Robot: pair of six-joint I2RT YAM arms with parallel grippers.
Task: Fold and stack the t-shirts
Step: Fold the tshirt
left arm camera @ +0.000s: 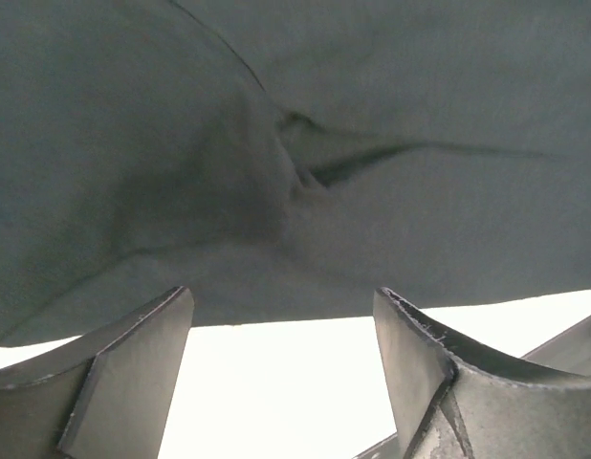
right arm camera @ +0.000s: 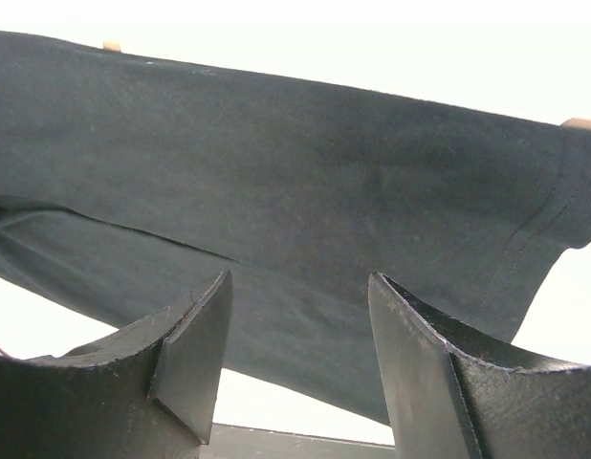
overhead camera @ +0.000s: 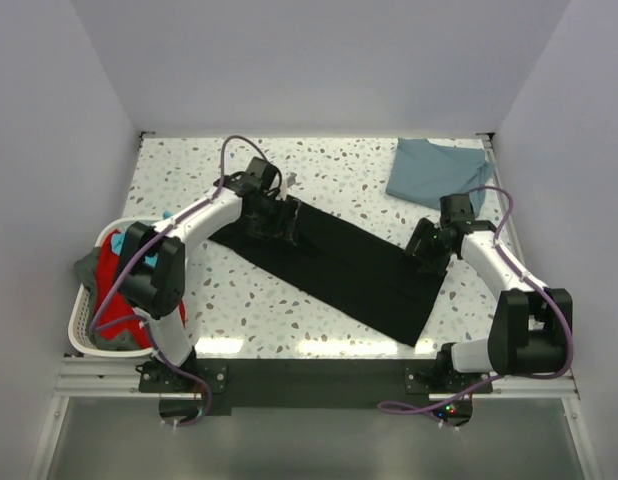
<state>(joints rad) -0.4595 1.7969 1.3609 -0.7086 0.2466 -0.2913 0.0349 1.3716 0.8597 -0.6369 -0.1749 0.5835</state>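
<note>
The black t-shirt (overhead camera: 339, 265) lies folded into a long diagonal band across the table, from upper left to lower right. My left gripper (overhead camera: 272, 218) is over its upper-left end, open, with the black cloth (left arm camera: 276, 143) just past the fingertips. My right gripper (overhead camera: 425, 247) is at the band's right edge, open, with the black cloth (right arm camera: 305, 182) and its hemmed edge just beyond the fingers. The slate-blue t-shirt (overhead camera: 432, 172) lies folded at the back right corner.
A white laundry basket (overhead camera: 87, 318) with red and other clothes hangs at the table's left edge. White walls enclose the speckled table (overhead camera: 339, 175) on three sides. A black strip runs along the near edge by the arm bases.
</note>
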